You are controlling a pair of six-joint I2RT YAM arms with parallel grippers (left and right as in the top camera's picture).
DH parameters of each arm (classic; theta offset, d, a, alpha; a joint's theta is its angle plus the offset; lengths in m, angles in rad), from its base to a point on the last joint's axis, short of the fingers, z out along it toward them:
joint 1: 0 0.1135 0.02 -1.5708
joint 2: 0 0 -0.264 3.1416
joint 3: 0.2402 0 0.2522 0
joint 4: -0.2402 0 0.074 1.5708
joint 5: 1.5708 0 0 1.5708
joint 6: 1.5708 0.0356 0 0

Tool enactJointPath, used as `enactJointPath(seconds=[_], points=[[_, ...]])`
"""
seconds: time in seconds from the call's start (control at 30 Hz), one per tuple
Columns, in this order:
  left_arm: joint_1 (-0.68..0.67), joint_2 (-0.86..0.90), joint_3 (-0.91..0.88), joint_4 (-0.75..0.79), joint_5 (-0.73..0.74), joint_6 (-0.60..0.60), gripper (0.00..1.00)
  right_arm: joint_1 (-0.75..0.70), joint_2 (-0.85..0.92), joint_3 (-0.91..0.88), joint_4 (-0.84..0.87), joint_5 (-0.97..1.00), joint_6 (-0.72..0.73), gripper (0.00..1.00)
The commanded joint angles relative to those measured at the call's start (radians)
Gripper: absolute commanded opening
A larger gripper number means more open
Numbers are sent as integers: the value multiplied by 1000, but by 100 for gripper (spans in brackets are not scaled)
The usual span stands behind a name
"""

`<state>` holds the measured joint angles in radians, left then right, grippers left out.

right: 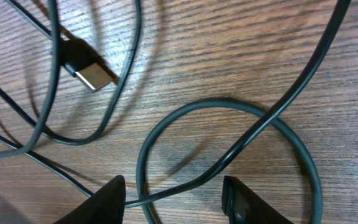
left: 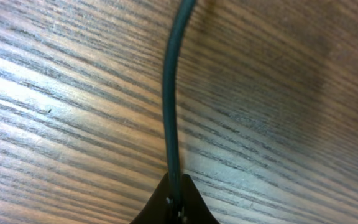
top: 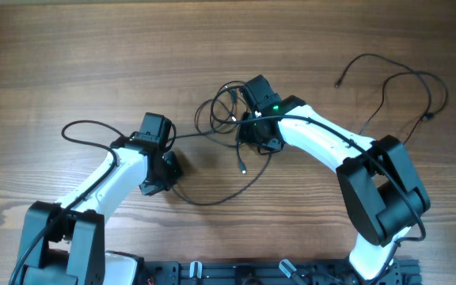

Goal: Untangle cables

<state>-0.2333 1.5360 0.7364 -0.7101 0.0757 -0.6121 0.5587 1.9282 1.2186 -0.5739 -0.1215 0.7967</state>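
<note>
The cables form a loose tangle of thin black loops at the table's middle. One strand trails left and down in a long arc, and a small plug end hangs below the tangle. My left gripper is left of the tangle. In the left wrist view it is shut on a single black strand running straight away over the wood. My right gripper sits over the tangle. In the right wrist view it is open, astride a crossing strand, with a metal USB plug nearby.
Another thin black cable lies looped at the far right, one end pointing toward the middle. A further loop left of the left arm is the arm's own cable. The arm bases line the near edge.
</note>
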Motion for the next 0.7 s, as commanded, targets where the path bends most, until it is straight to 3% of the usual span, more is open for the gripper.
enactJointPath(seconds=[0.0,0.4,0.5,0.6,0.67], points=[[5,-4,-3,12,-32,6,4,0,17,-3,5,29,19,52],[53,-6,17,15,-58,5,4,0,45,-3,31,66,156,45],[52,-6,16,11,-35,5,4,0,82,-3,32,61,209,34],[52,-6,16,3,-36,5,4,0,87,-3,45,57,196,6],[52,-6,16,2,-36,5,4,-8,83,1,42,31,154,4]])
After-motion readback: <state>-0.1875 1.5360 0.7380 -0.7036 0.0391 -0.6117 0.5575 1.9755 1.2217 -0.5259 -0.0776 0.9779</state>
